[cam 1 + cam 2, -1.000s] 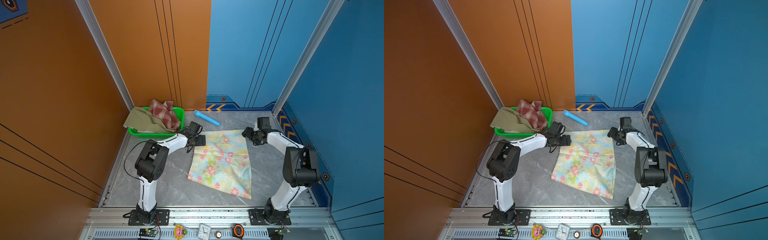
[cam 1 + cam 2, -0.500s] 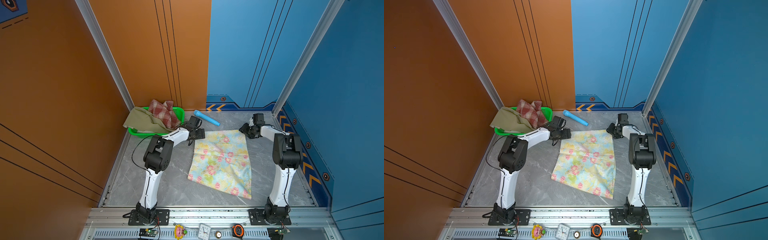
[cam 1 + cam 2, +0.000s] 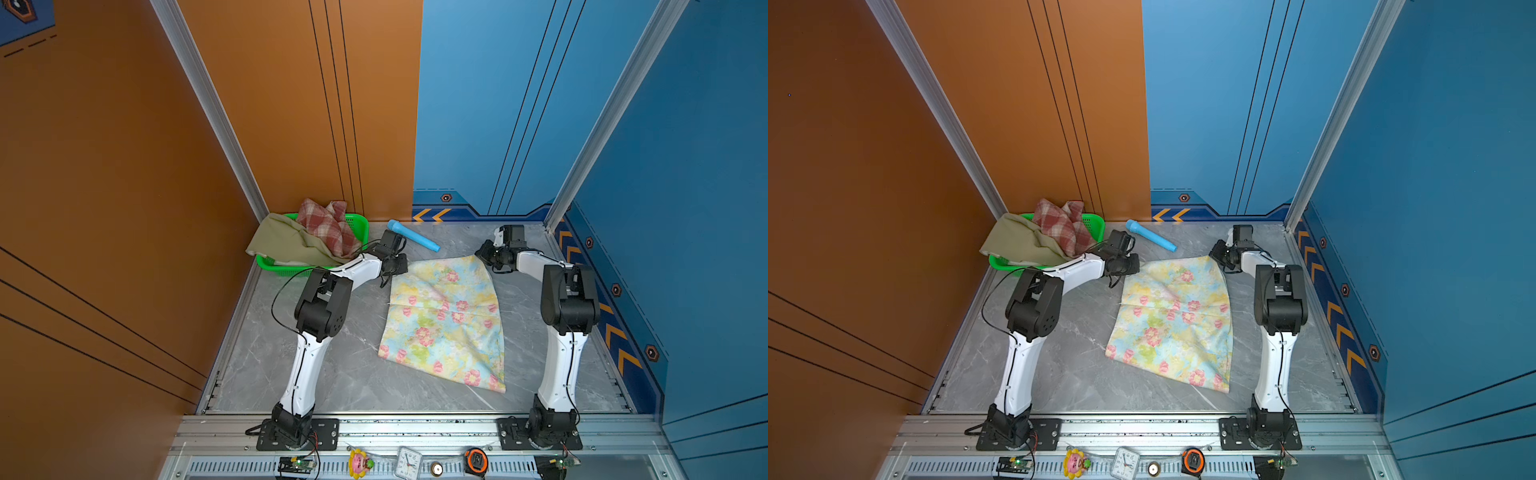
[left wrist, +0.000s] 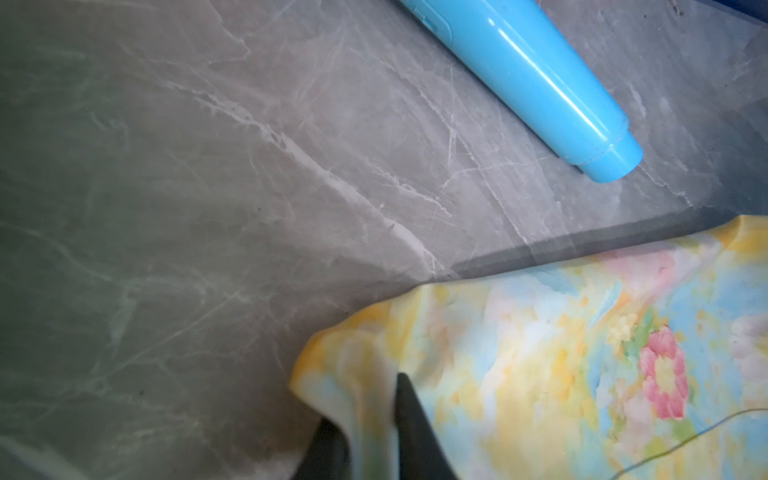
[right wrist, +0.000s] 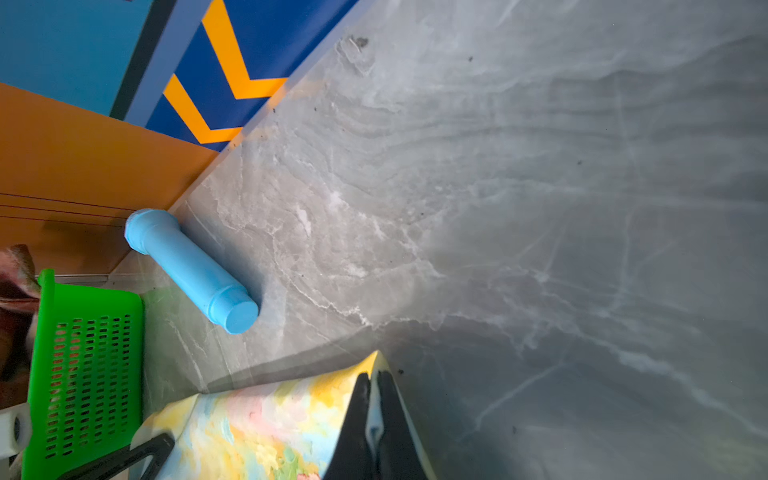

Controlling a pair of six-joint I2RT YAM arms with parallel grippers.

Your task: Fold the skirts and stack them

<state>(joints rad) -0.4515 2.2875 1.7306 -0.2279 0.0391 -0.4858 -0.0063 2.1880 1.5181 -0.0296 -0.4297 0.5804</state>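
- In both top views the floral skirt [image 3: 444, 320] lies spread on the grey, marble-veined tabletop [image 3: 332, 365] between the two arms. It is a thin, soft trapezoid, narrower at its far edge, with a crease across the middle and light wrinkles.
- The left gripper [image 3: 395, 267] sits low at the skirt's far left corner and the right gripper [image 3: 489, 255] at its far right corner.
- In the far left corner a green perforated plastic basket [image 3: 358, 222] holds the crumpled plaid skirt [image 3: 328, 226]. The plain olive skirt [image 3: 286, 245] drapes over its rim on the left.
- A smooth light-blue tube [image 3: 413, 237] lies near the floral skirt's far edge, not touching it.
- Left wrist view: two black tapered fingers [image 4: 411, 419] are clenched on a bunched fold of the floral corner, whose edge casts a shadow on the stone. The glossy tube lies apart.
- Right wrist view: the slim black fingers [image 5: 357, 415] are pressed together, with the skirt's yellow hem pinched between them. The basket's slotted wall and the tube's flat round end show beyond.
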